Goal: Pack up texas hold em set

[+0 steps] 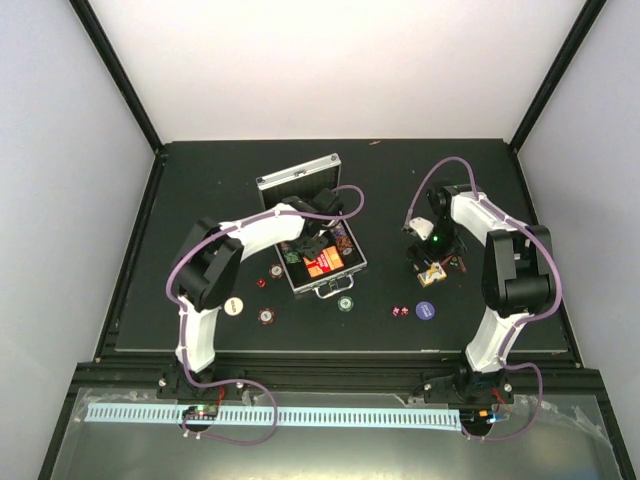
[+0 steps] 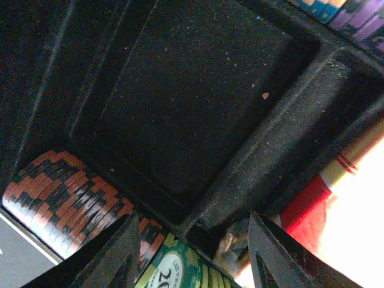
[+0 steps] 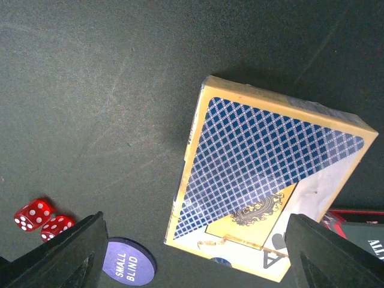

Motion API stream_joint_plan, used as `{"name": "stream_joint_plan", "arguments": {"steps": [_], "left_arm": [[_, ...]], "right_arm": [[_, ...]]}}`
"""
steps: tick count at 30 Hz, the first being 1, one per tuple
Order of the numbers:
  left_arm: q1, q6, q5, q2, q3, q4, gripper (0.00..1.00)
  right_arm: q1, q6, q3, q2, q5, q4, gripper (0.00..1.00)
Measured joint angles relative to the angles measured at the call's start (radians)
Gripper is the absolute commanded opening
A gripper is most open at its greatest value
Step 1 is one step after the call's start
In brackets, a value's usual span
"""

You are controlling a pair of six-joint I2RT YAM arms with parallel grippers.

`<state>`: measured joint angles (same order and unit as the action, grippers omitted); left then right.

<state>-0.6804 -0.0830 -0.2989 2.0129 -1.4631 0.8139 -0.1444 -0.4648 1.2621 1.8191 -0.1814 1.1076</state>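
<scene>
Here — briefcase [image 1: 300,184] lies crosswise, handle [image 1: 335,291] nearward.

"SMALL BLIND" on purple chip [image 3: 128,264]

Three dice [image 3: 35,215], one blue deck [image 3: 264,180], roughly five loose chips [image 1: 268,315].

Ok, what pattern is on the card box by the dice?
Card box: blue diamond lattice, yellow border; clearest in the right wrist view.
</scene>
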Motion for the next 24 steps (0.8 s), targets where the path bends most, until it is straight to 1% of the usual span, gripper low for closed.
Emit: {"name": "stream_joint_plan", "arguments": {"steps": [3, 6, 8, 10, 14, 15, 16, 24], "left_arm": [[-0.006, 0.0, -0.004, -0.021, 0.002, 0.007, 0.57], [-0.012, -0.001, -0.004, -0.066, -0.002, 0.023, 0.64], [-0.015, -0.005, -0.004, -0.101, -0.005, 0.031, 0.68], [-0.015, -0.011, -0.004, -0.138, -0.008, 0.036, 0.7], [-0.015, -0.031, -0.003, -0.197, -0.008, 0.054, 0.71], [-0.015, -0.034, -0.003, -0.205, -0.008, 0.057, 0.71], [-0.015, -0.039, -0.002, -0.211, -0.008, 0.06, 0.71], [-0.015, -0.055, 0.001, -0.214, -0.008, 0.08, 0.72]], "right_arm": [[0.001, 0.004, 0.0, 0.0, 0.005, 0.0, 0.84], [0.003, 0.013, 0.0, 0.008, 0.018, 0.0, 0.85], [0.005, 0.02, 0.0, 0.016, 0.026, 0.0, 0.92], [0.008, 0.028, 0.0, 0.023, 0.039, -0.003, 0.94], [0.008, 0.044, 0.001, 0.027, 0.065, -0.021, 0.95], [0.008, 0.046, 0.001, 0.028, 0.072, -0.028, 0.99], [0.008, 0.048, 0.003, 0.029, 0.078, -0.033, 1.0], [0.01, 0.065, 0.023, 0.085, 0.111, -0.079, 0.99]]}}
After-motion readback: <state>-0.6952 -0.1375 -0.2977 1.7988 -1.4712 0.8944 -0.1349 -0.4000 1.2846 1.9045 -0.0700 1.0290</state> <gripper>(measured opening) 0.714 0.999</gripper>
